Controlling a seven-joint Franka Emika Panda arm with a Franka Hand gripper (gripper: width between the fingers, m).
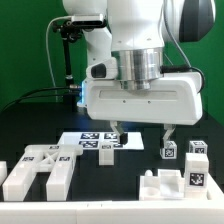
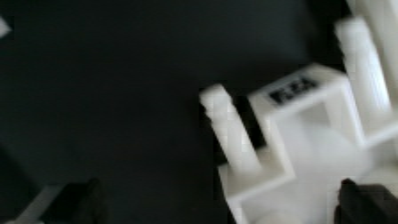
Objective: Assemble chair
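The Franka arm's gripper (image 1: pixel 142 134) hangs low over the black table (image 1: pixel 105 205), its two fingers spread wide and grasping nothing. The chair lies as loose white pieces scattered around it, none joined to another.

In the exterior view, one finger (image 1: pixel 116 130) stands over the far edge of the marker board (image 1: pixel 92 141), which lies flat near the middle of the table. The other finger points down just in front of a small tagged post (image 1: pixel 167 151). A second tagged post (image 1: pixel 197 151) stands upright near it, toward the exterior view's right.

On the exterior view's left, a slotted block (image 1: pixel 47 166) rests on the table with its tags facing up, and a plain white block (image 1: pixel 15 179) sits just beside it at the picture's edge. A notched block (image 1: pixel 172 187) with a tag on its front occupies the near corner on the exterior view's right, well apart from the slotted block.

Behind the arm a green backdrop (image 1: pixel 20 50) closes the scene, with a black cable (image 1: pixel 66 55) hanging in front of it.

The wrist view is badly blurred. It shows a white pronged piece (image 2: pixel 285 130) bearing a dark tag, lying on the black surface below the gripper (image 2: pixel 217 200). The dark fingertips (image 2: pixel 68 203) sit wide apart on either side. Neither of them touches the piece.
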